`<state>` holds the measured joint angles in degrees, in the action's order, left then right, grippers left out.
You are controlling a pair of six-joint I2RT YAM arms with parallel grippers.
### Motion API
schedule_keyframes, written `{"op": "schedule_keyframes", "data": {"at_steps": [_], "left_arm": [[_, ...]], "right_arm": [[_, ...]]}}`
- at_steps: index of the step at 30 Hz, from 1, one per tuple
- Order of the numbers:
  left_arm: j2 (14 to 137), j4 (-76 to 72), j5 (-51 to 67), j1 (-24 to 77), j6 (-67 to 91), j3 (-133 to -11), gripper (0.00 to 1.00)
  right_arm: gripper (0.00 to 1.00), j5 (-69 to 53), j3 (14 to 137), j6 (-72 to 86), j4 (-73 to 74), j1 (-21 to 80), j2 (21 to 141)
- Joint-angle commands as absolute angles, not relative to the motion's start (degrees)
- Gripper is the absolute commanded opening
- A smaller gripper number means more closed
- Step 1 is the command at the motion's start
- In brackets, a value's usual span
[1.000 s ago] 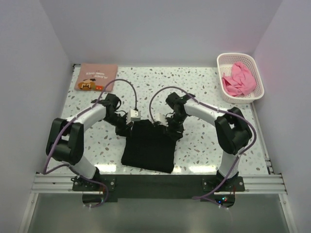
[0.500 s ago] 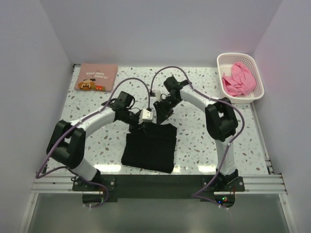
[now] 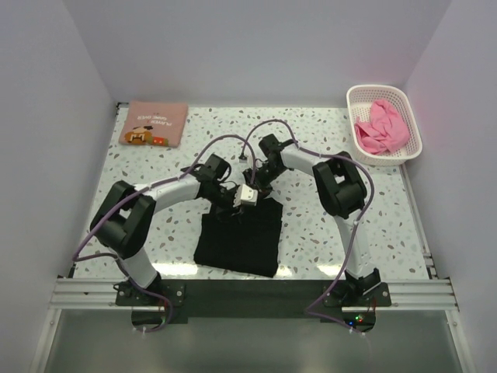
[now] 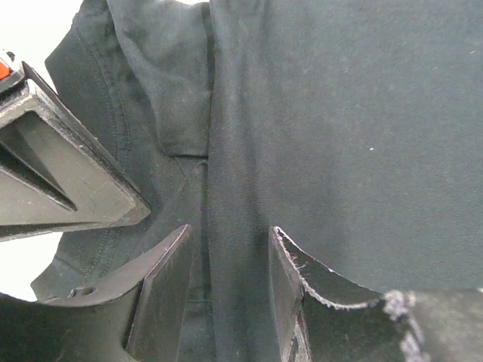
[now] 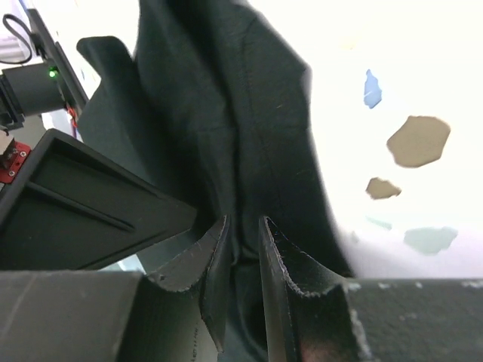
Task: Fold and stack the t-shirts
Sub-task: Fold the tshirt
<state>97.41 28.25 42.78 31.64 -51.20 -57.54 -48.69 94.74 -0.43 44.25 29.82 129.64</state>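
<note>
The black t-shirt [image 3: 237, 237] lies folded near the table's front middle. My left gripper [image 3: 236, 207] and right gripper [image 3: 255, 185] are close together at the middle of its far edge. In the left wrist view the left gripper [image 4: 230, 230] has a band of black cloth [image 4: 347, 113] between its narrowly spaced jaws. In the right wrist view the right gripper [image 5: 243, 220] has its slightly parted jaws at the black cloth [image 5: 226, 98]. The salmon-pink printed t-shirt [image 3: 155, 124] lies folded at the back left. The bright pink t-shirt [image 3: 380, 128] is crumpled in the basket.
The white lattice basket [image 3: 356, 97] stands at the back right corner. White walls close off the table's left, back and right sides. The speckled table [image 3: 326, 225] shows around the black shirt. Cables loop above both arms.
Both grippers have moved inward from the far corners of the black shirt to the middle of its far edge and now sit side by side.
</note>
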Motion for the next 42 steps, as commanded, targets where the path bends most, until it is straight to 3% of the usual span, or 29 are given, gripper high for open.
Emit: {"op": "schedule_keyframes", "data": {"at_steps": [1,6,8,11,12,15,16,29,42], "left_arm": [[98.9,25.7,42.8,31.9,-52.5,-58.8,0.50],[100.8,27.3,42.6,32.3,-54.5,-60.6,0.48],[101.1,28.4,43.2,32.3,-55.1,-61.1,0.43],[100.9,29.4,43.8,32.5,-55.7,-61.6,0.30],[100.6,29.8,43.9,32.4,-55.5,-61.8,0.19],[98.2,29.9,44.1,32.4,-55.3,-62.1,0.01],[97.3,29.8,44.1,32.5,-55.3,-62.1,0.00],[91.6,21.5,39.4,31.4,-57.9,-62.6,0.00],[90.4,3.2,37.3,29.5,-58.9,-55.6,0.00]], "right_arm": [[0.25,-50.5,95.0,1.8,42.0,29.5,131.4],[0.27,-49.0,94.8,1.0,41.7,29.5,133.1],[0.27,-48.6,94.5,0.3,42.1,29.5,133.6],[0.27,-48.3,94.5,-1.9,43.1,29.5,134.2],[0.27,-48.3,94.5,-2.3,43.4,29.5,134.5],[0.27,-48.1,94.5,-3.6,44.0,29.4,134.8],[0.27,-48.1,94.4,-3.9,44.1,29.5,134.9],[0.28,-48.7,94.6,-9.2,48.1,29.4,136.3],[0.28,-49.7,96.1,-11.0,50.1,28.8,136.8]]}}
